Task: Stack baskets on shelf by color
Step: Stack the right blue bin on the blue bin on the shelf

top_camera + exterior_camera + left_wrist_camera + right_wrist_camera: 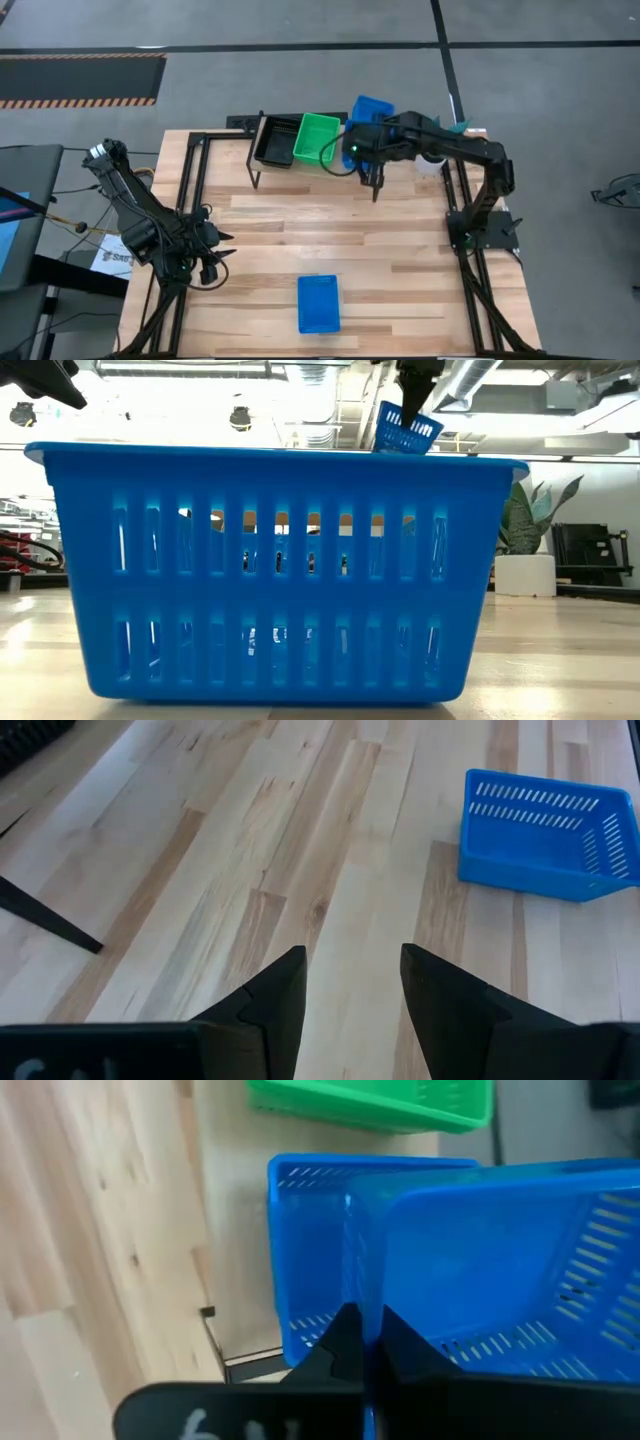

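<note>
The right gripper (pixel 365 1335), jaws pinching a blue plastic mesh basket (pixel 520 1260) above the light-wood shelf (pixel 425 160) at the table's one o'clock, should level it squarely over the blue basket already there (pixel 310 1250) before letting go.

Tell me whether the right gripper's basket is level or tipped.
Tipped. The right gripper pinches the held blue basket by its wall, tilted above another blue basket.

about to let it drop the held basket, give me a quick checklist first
1. Right gripper fingers pinch the held blue basket wall: ok.
2. Held basket over the blue basket on the shelf: ok.
3. Held basket level and lined up: not ok, tilted.
4. Green basket and black basket clear of the drop: ok.
5. Left gripper open, away by the table's left edge: ok.
6. Lone blue basket left on the table: not ok.
</note>
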You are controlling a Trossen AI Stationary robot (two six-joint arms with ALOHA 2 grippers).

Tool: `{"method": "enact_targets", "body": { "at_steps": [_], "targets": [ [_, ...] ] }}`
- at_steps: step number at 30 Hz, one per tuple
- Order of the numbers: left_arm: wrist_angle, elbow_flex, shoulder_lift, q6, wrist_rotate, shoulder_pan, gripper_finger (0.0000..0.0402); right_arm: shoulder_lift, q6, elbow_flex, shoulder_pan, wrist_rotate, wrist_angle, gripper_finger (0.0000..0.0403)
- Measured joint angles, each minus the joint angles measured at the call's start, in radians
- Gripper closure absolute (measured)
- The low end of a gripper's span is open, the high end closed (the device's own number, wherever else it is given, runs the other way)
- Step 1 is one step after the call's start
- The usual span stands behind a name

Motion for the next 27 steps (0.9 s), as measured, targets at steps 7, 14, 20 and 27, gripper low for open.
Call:
{"method": "enact_targets", "body": {
  "at_steps": [7, 14, 20, 27],
  "targets": [
    [0.0, 0.0, 0.0, -0.007, -0.002, 0.0, 0.0248, 0.001, -0.082, 0.0, -0.059, -0.041, 0.011, 0.0395],
    [0.001, 0.0, 0.0, -0.007, -0.019, 0.0, 0.0248, 0.001, -0.115, 0.0, -0.06, -0.067, 0.058, 0.0395],
    [0.001, 0.0, 0.0, -0.007, -0.019, 0.0, 0.0248, 0.008, -0.104, 0.0, -0.061, -0.066, 0.068, 0.0394],
    [0.001, 0.0, 0.0, -0.007, -0.019, 0.0, 0.0248, 0.054, -0.128, -0.003, -0.057, -0.058, 0.075, 0.0392]
  ]
}}
